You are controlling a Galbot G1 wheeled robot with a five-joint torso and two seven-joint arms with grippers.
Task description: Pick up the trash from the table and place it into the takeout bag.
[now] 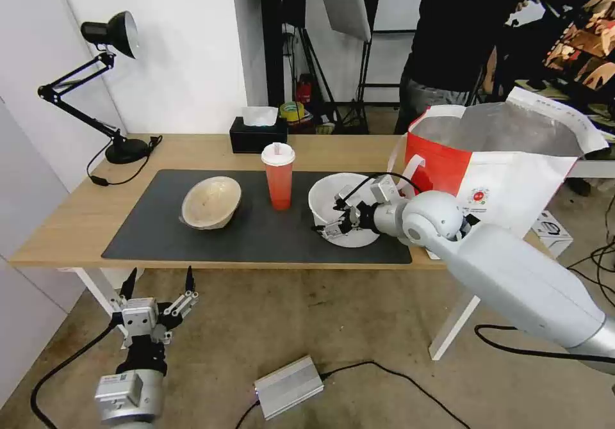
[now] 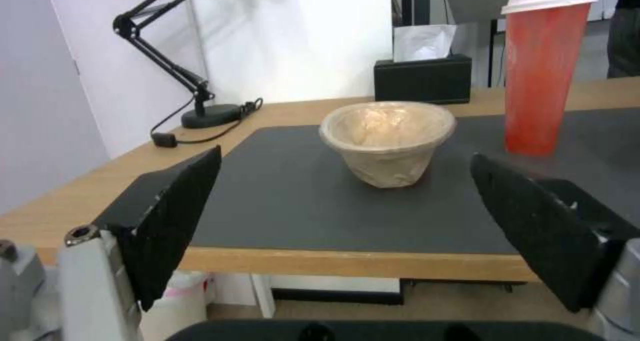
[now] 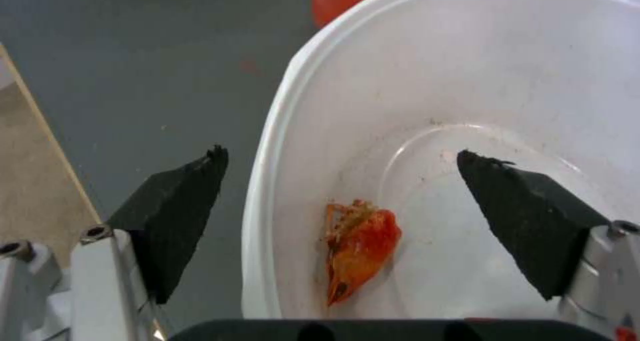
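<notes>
On the dark mat (image 1: 256,240) of the table (image 1: 70,224) stand three pieces of trash. The white bowl (image 1: 323,195) (image 3: 467,81) is at the right and holds a red scrap (image 3: 360,246). My right gripper (image 1: 333,216) (image 3: 340,156) is open, one finger inside the bowl's near wall and one outside it. The orange-red cup (image 1: 279,182) (image 2: 540,81) stands mid-mat and the beige bowl (image 1: 211,202) (image 2: 387,141) left of it. My left gripper (image 1: 160,278) (image 2: 345,155) is held open just in front of the table's front edge, above the table's height, facing the beige bowl. The takeout bag (image 1: 506,160) stands open at the table's right end.
A black desk lamp (image 1: 109,32) and its cord occupy the back left corner. A black tissue box (image 1: 256,136) sits behind the cup. On the floor lie a silver box (image 1: 288,387) and cables. A person stands behind the bag.
</notes>
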